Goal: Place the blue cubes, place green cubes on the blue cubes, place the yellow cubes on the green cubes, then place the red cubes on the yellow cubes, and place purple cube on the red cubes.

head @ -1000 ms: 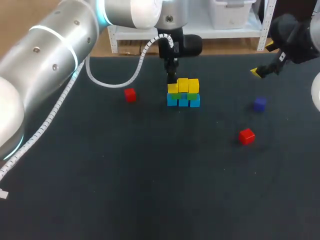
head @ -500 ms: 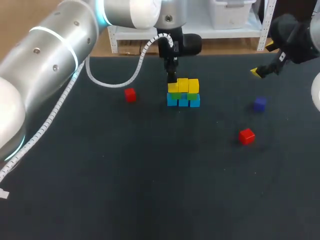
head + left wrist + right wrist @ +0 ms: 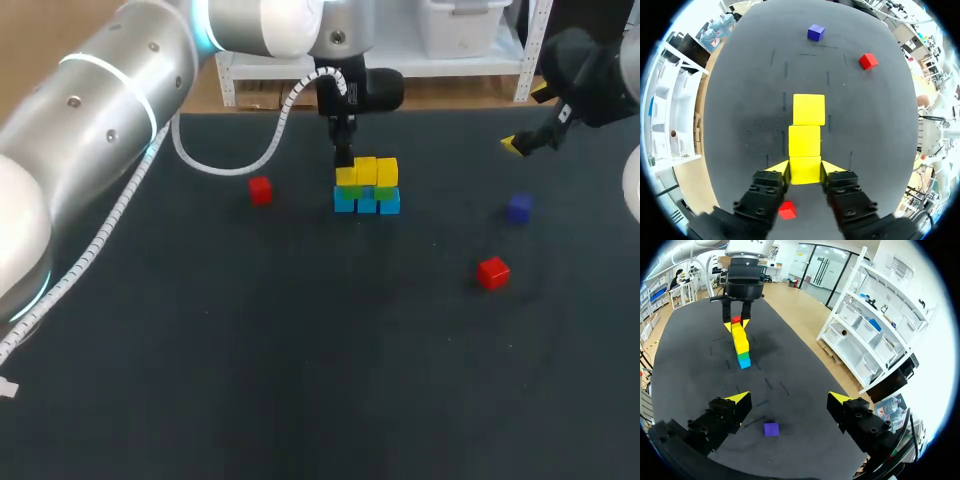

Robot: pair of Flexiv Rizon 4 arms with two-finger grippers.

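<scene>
Head view: on the dark table (image 3: 300, 380) a red cube (image 3: 493, 272) lies nearest, with the purple cube (image 3: 518, 208) a little beyond it. Farther on stands the stack: blue cubes (image 3: 367, 202) below, green cubes (image 3: 368, 190) on them, yellow cubes (image 3: 367, 171) on top. A second red cube (image 3: 260, 190) sits apart to its left. The left gripper (image 3: 345, 158) clasps the end yellow cube (image 3: 805, 170) from both sides. Farthest, the right gripper (image 3: 789, 399) hangs released, fingers wide, with the purple cube ahead of it.

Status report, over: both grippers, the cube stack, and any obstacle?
Left gripper shut on end yellow cube, top row of stack. Right gripper open, empty, purple cube ahead. Two red cubes loose, nothing blocking.
</scene>
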